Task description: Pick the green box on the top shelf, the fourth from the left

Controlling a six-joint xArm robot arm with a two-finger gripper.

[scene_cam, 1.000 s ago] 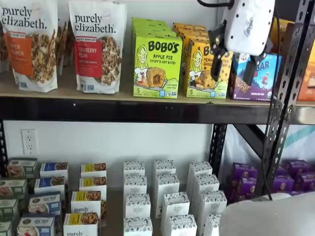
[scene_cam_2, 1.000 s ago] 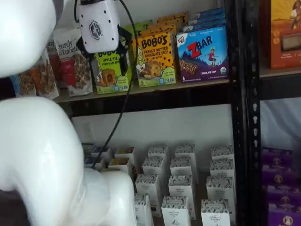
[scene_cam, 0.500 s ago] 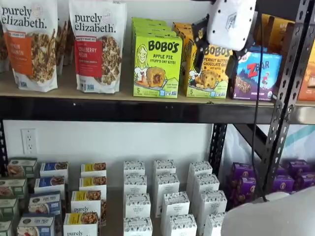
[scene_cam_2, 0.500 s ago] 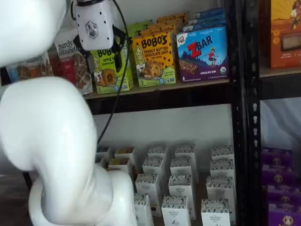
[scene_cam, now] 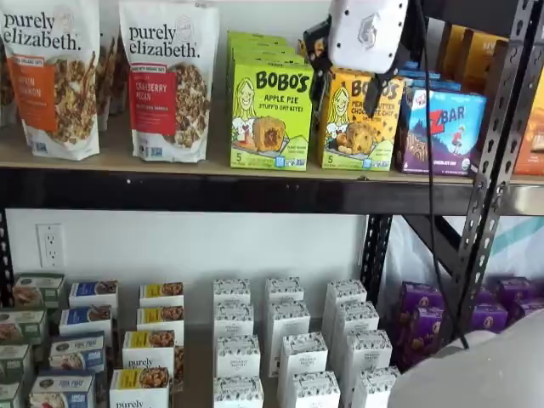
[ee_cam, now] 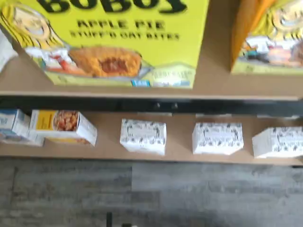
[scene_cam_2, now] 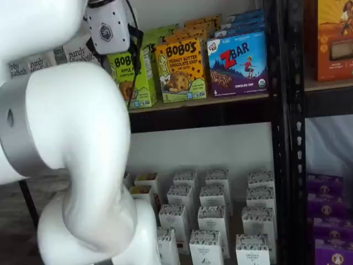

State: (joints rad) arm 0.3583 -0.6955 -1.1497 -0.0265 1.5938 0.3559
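The green box [scene_cam: 272, 115] stands upright on the top shelf [scene_cam: 110, 159], a lime carton printed "BOBO'S APPLE PIE", with more green cartons behind it. It fills much of the wrist view [ee_cam: 118, 42] and shows partly behind my arm in a shelf view [scene_cam_2: 139, 83]. My gripper [scene_cam: 344, 95] hangs in front of the shelf, just right of the green box and over the yellow-orange Bobo's box [scene_cam: 361, 127]. Its two black fingers stand apart with a gap between them and hold nothing. In a shelf view the gripper [scene_cam_2: 118, 58] overlaps the green box's upper left part.
A blue ZBar box [scene_cam: 444, 127] stands right of the yellow-orange box. Purely Elizabeth bags [scene_cam: 170, 81] stand left of the green box. Several small white boxes [scene_cam: 285, 340] sit on the lower shelf. A black rack upright [scene_cam: 493, 170] stands at right. My white arm [scene_cam_2: 71, 154] blocks the left of a shelf view.
My gripper has moved left along the top shelf, from in front of the ZBar box to in front of the yellow-orange box, close to the green box.
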